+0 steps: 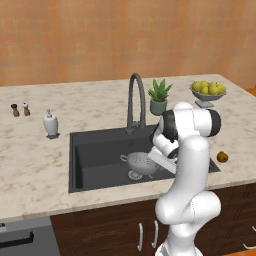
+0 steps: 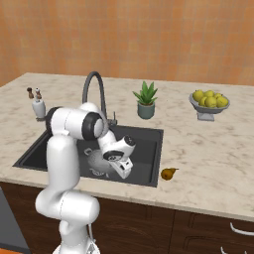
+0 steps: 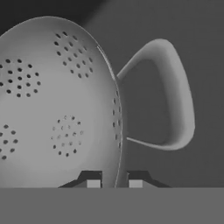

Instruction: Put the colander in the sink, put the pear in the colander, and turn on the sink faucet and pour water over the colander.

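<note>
We find the sink (image 1: 95,150) already holding the colander (image 1: 141,164), tilted near the drain, so step one looks nearly done. The sink faucet (image 1: 134,100) stands dry, no water running. Our hand (image 3: 114,183) is pinched narrow on the colander's rim beside a loop handle, not yet let go. The pear (image 2: 168,173) sits on the surface just right of the basin; placing it and rinsing remain.
</note>
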